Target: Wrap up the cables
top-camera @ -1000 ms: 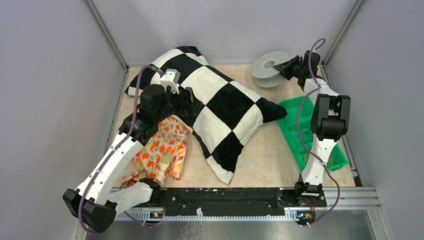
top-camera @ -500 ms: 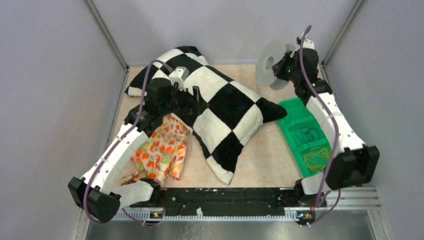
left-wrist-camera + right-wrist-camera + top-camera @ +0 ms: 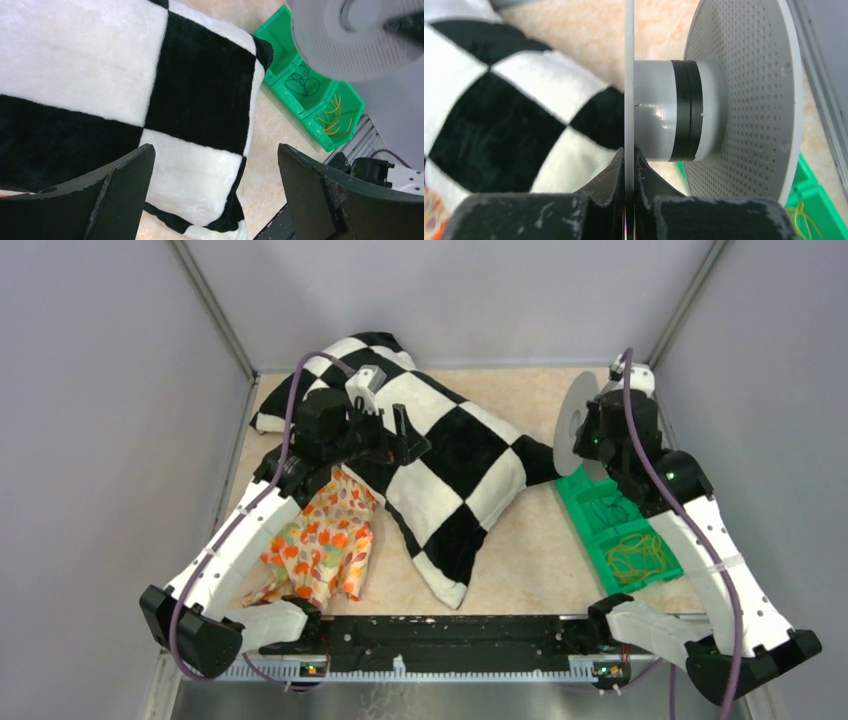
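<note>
Plainly, the cables [image 3: 301, 84] lie loosely tangled in the green bin [image 3: 580, 510], beside its rubber bands [image 3: 330, 117] and just below the right claw [image 3: 629, 152], which pinches the upright spool [image 3: 572, 426] by one flange, while the wide-open left claw [image 3: 215, 150] hangs well apart over the pillow [image 3: 455, 450].

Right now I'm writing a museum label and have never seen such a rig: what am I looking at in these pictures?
Two robot arms are bolted at the near edge of a table. One picture comes from a fixed camera overhead. The other two come from a camera on each wrist, looking past its own fingers. On the table lie a checkered pillow, a flowered cloth and a green bin. The bin holds a thin dark cable and, in the next compartment, yellow rubber bands. The left gripper is open and empty, above the pillow. The right gripper is shut on one flange of a grey spool, holding it on edge near the bin.
</note>
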Robot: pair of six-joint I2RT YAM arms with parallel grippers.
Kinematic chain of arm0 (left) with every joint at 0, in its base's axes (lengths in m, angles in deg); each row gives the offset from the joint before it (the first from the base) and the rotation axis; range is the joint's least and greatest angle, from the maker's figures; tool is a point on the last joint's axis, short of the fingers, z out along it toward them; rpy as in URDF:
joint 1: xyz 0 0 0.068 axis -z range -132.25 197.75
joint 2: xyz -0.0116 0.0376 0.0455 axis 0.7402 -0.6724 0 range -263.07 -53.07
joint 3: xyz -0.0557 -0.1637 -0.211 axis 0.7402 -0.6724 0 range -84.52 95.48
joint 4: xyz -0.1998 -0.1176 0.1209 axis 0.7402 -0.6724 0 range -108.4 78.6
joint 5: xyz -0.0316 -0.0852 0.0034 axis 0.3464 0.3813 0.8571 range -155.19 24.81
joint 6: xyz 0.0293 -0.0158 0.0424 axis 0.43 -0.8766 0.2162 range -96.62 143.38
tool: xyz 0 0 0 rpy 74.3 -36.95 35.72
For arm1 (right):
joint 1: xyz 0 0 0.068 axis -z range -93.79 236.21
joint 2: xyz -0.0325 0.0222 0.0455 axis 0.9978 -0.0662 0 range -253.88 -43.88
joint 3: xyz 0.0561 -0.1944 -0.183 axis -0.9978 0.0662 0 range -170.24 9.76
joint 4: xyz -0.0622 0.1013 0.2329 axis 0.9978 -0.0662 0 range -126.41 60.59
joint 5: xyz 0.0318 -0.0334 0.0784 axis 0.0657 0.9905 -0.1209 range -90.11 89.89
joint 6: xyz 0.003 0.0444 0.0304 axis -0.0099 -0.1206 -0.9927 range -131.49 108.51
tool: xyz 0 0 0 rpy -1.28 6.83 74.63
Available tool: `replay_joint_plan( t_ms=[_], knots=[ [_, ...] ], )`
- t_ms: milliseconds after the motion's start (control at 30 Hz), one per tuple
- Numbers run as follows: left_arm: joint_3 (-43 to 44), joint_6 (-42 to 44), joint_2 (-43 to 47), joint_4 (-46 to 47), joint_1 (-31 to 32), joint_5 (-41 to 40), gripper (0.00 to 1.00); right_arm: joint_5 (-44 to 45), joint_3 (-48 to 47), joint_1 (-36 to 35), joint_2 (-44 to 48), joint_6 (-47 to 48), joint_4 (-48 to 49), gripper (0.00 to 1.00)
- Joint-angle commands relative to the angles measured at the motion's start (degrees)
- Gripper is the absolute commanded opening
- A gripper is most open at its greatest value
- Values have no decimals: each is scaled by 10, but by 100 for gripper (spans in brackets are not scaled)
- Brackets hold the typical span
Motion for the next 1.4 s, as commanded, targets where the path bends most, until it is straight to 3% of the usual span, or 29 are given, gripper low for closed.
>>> replay_joint_plan(
  t_ms=[0, 67, 167, 300, 533, 633, 933, 1267, 1367],
  knots=[
    [33, -36, 5, 54, 2, -30, 99, 149, -40, -115, 20, -112, -149, 0],
    [31, -46, 11, 56, 2, -37, 99, 216, -33, -167, 8, -174, -199, 0],
    [30, -55, 18, 39, 2, -50, 99, 253, -20, -186, -12, -266, -236, 0],
    [41, -53, 25, -16, 2, -33, 99, 231, 19, -212, -18, -316, -195, 0],
    [12, -60, 76, -21, 6, 2, 99, 209, 72, -262, -46, -372, -165, 0],
    [21, -76, 87, -13, 9, 34, 99, 195, 109, -263, -54, -390, -126, 0],
    [-13, -58, 121, -41, 15, 8, 99, 185, 130, -264, -103, -476, -91, 0],
    [6, -8, 107, -59, 15, 6, 99, 118, 60, -230, -203, -549, -94, 0],
    [20, 16, 101, -78, 15, 0, 99, 102, 12, -230, -235, -509, -83, 17]
  ],
)
